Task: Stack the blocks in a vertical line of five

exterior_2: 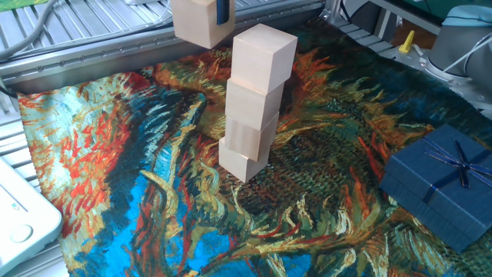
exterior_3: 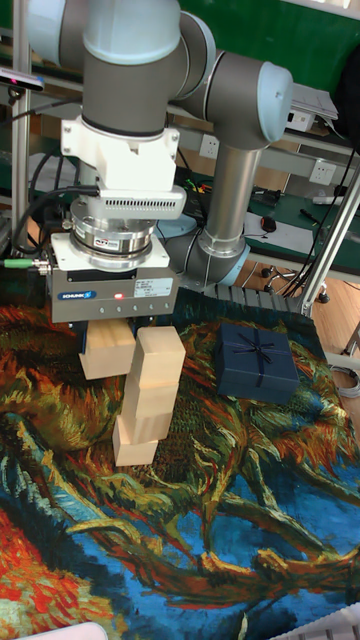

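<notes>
Several pale wooden blocks stand in a slightly crooked stack on the painted cloth; the tall fixed view shows the same stack. One more block hangs in the air up and to the left of the top block, at about its height. My gripper is shut on that hanging block, and a dark finger shows on its right face. In the tall fixed view the held block sits under my gripper, just left of the stack's top.
A dark blue ribboned gift box lies on the cloth at the right, also visible as the gift box. A white device sits at the left front edge. Metal rails run along the back.
</notes>
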`<control>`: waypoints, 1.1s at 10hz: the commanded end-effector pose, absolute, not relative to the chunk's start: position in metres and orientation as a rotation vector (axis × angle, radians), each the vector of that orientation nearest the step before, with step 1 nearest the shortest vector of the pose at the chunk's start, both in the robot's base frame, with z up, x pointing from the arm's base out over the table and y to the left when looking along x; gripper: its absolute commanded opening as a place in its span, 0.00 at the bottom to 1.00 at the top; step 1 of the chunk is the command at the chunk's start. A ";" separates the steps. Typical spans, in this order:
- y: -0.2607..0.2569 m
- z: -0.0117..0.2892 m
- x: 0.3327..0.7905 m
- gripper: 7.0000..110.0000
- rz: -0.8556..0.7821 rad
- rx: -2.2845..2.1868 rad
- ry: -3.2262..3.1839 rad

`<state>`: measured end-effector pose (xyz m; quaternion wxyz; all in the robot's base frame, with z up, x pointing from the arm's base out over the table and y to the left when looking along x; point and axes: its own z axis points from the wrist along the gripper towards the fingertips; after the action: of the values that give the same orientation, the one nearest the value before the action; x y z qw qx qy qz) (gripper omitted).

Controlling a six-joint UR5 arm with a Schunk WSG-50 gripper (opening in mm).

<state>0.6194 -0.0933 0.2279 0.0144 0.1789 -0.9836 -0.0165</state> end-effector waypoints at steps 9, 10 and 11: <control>-0.091 0.229 0.626 0.15 -0.064 0.532 -3.098; -0.090 0.229 0.624 0.15 -0.071 0.525 -3.090; -0.094 0.229 0.622 0.15 -0.049 0.540 -3.078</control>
<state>0.6244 -0.0951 0.2279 0.0049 0.1695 -0.9855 -0.0113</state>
